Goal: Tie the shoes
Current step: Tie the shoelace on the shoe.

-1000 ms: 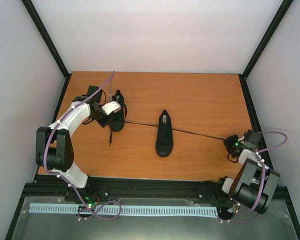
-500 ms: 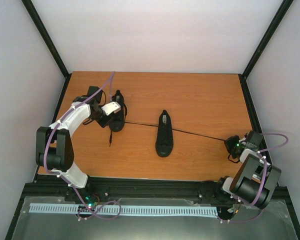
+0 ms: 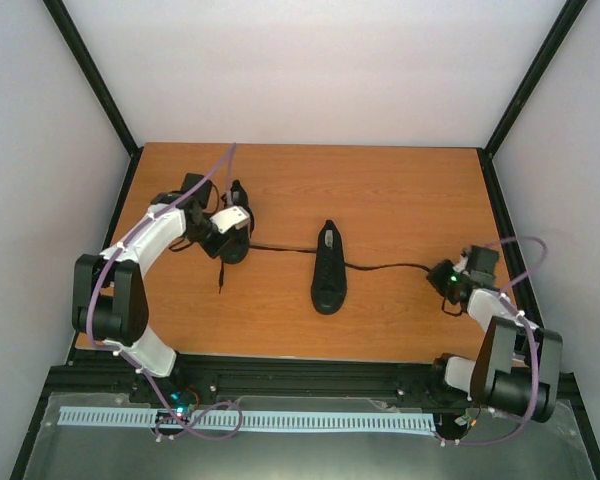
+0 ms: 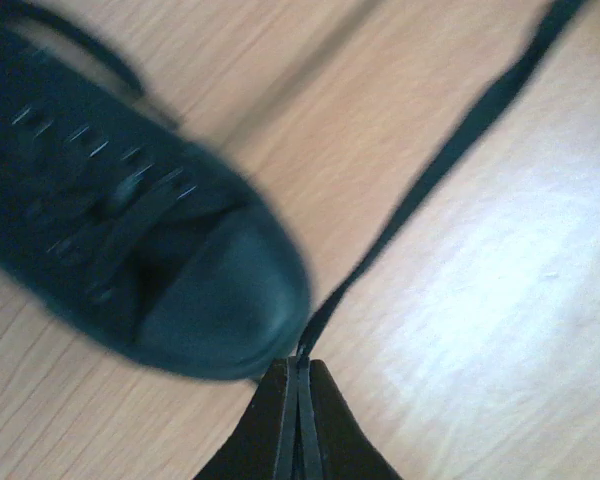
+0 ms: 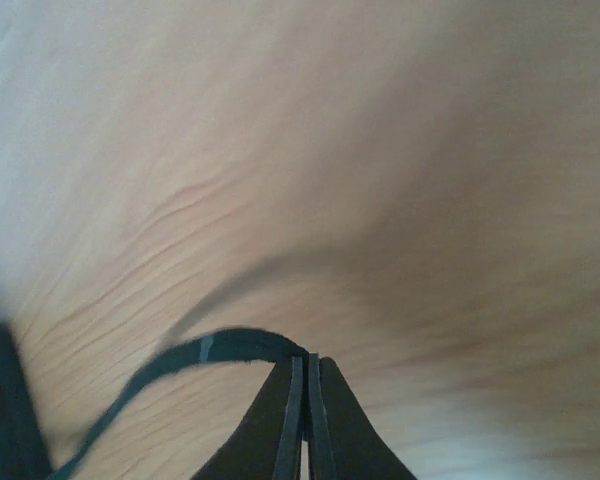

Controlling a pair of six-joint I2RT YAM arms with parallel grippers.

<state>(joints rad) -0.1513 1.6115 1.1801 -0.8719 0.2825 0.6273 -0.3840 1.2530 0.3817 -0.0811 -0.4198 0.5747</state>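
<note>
Two black sneakers lie on the wooden table: one in the middle (image 3: 328, 268) and one at the left (image 3: 236, 225), the left one also in the left wrist view (image 4: 130, 230). A long black lace (image 3: 385, 267) runs from the middle shoe to each side. My left gripper (image 3: 242, 238) is shut on one end of the lace (image 4: 420, 190) beside the left shoe's toe. My right gripper (image 3: 442, 276) is shut on the other end of the lace (image 5: 220, 348), which sags slack above the table.
The wooden table (image 3: 400, 200) is ringed by a black frame and white walls. A loose lace end (image 3: 221, 275) trails from the left shoe toward the near edge. A white slotted rail (image 3: 250, 420) lies below the table's front.
My right gripper has moved left and inward toward the middle shoe, and the lace on that side has gone from taut to slack. My left gripper has shifted slightly right.
</note>
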